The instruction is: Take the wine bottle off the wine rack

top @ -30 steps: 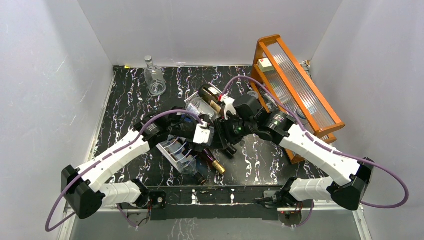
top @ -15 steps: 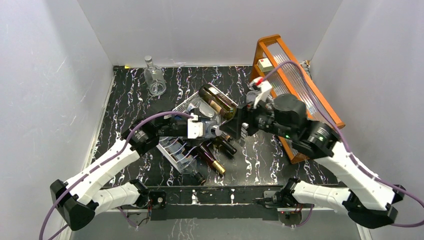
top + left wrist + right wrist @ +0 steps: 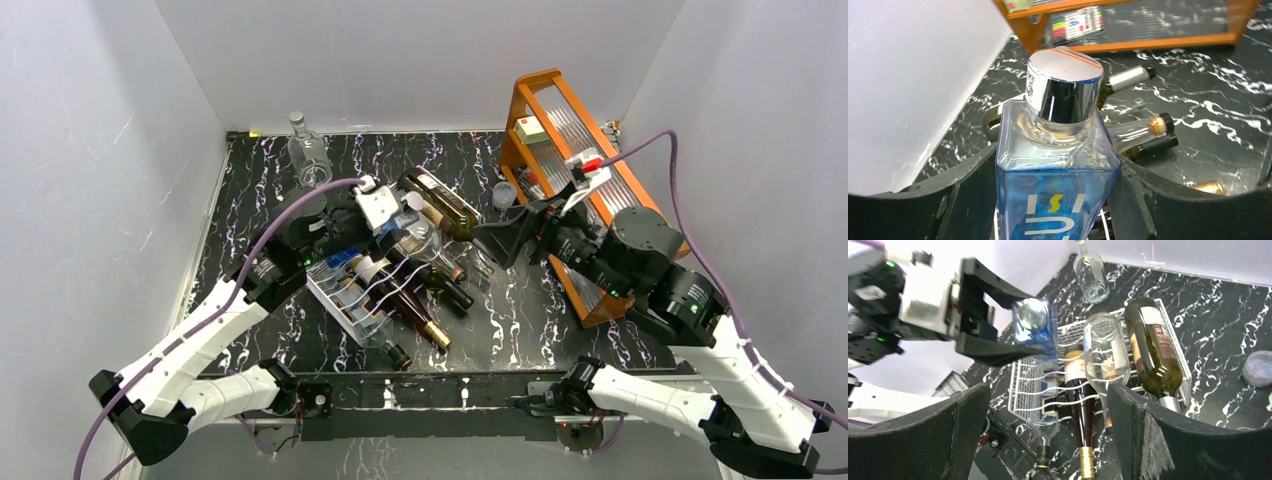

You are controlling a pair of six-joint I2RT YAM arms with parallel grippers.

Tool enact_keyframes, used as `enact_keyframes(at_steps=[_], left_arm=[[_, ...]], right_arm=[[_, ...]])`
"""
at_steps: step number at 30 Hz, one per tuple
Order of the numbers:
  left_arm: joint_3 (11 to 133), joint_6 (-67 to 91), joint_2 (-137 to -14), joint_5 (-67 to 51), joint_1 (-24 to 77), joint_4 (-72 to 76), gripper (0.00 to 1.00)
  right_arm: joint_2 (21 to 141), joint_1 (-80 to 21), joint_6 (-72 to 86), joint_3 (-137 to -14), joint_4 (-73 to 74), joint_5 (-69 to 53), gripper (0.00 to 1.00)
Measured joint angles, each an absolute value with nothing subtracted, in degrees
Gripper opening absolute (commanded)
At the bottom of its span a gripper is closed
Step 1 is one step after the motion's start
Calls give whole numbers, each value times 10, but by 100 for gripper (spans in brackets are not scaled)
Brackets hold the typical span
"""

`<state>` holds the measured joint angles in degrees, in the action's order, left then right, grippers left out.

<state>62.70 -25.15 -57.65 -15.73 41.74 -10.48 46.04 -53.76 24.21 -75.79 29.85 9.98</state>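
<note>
Two white-and-black arms reach in from the near edge over a black, white-veined marble-pattern table [image 3: 250,190]. Orange wooden frame with ribbed clear panels [image 3: 536,80] stands at the far right corner and runs down the right edge. White wire-grid wine rack with wavy cradle rows [image 3: 338,300] sits mid-table, skewed, one end toward the near edge.

Left gripper [image 3: 1058,200]: fingers clamped on both flat sides of the square blue-tinted glass wine bottle with chrome cap [image 3: 1058,155]. Bottle held roughly level above the far-left part of the rack, cap pointing toward the orange frame. From the right wrist view it looks clear of the wires; contact underneath cannot be told for certain.

Right gripper [image 3: 1048,390]: jaws spread wide, nothing between them. It hangs between the rack and the orange frame, facing the rack.

Five bottles lie side by side in the cradles, necks toward the near edge:
- Dark green glass bottle with a white-and-red label [image 3: 1150,340], at the end nearest the frame.
- Clear empty glass bottle [image 3: 1103,350], just beside it.
- Dark bottle with a black neck, next.
- Dark bottle with a gold foil neck [image 3: 1080,440], next.
- Clear bottle with a dark cap [image 3: 1040,440], last.

Clear glass stoppered bottle [image 3: 308,155] stands upright near the far left corner, well apart from the rack. Small round pale container [image 3: 503,193] sits on the table just beside the frame.
</note>
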Motion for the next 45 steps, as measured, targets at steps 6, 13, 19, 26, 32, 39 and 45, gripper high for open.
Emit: enact_keyframes(at_steps=[6,13,19,26,32,39,45], left_arm=[[659,-178,-577,-74,416,-117,0],[720,-97,-597,27,417,-158,0],[788,-51,-645,113,421,-184,0],[825,-76,-693,213,419,-181,0],[896,-78,-737,217,389,-193,0],[1007,-45,-795,157,221,-248,0],[1006,-22,-805,114,101,-247,0]], right_arm=[[478,-538,216,-730,290,104,98],[488,-538,177,-706,284,113,98],[478,-538,146,-703,281,135,98],[478,-538,126,-703,281,149,98],[484,-538,119,-703,281,151,98],[509,-538,117,-703,281,148,98],[520,-538,116,-704,281,142,98]])
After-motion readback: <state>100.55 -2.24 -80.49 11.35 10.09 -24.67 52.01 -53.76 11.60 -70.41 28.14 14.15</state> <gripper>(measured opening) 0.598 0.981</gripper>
